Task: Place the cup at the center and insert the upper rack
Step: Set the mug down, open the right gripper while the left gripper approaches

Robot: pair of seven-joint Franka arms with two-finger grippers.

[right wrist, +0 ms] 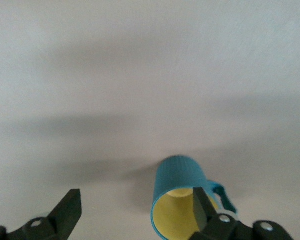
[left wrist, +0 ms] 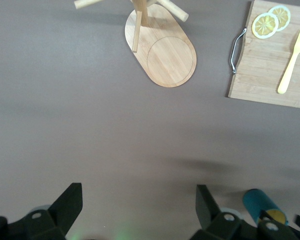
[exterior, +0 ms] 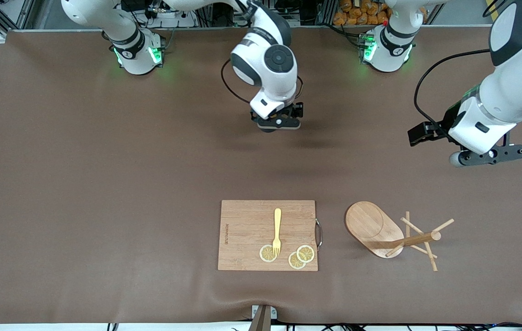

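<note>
Nearby, fork [exterior: 277, 231] on cutting board [exterior: 247, 239]

Your cup [right wrist: 179, 192] is a teal mug with a ribbed wall, a yellow inside and one handle, sitting upright on the table near its middle. Your rack [exterior: 392, 232] is a light wooden mug tree standing upright toward the left arm's end of the table: its oval base [left wrist: 162, 52] lies flat on the table, and the post and thin pegs are above it.
</note>
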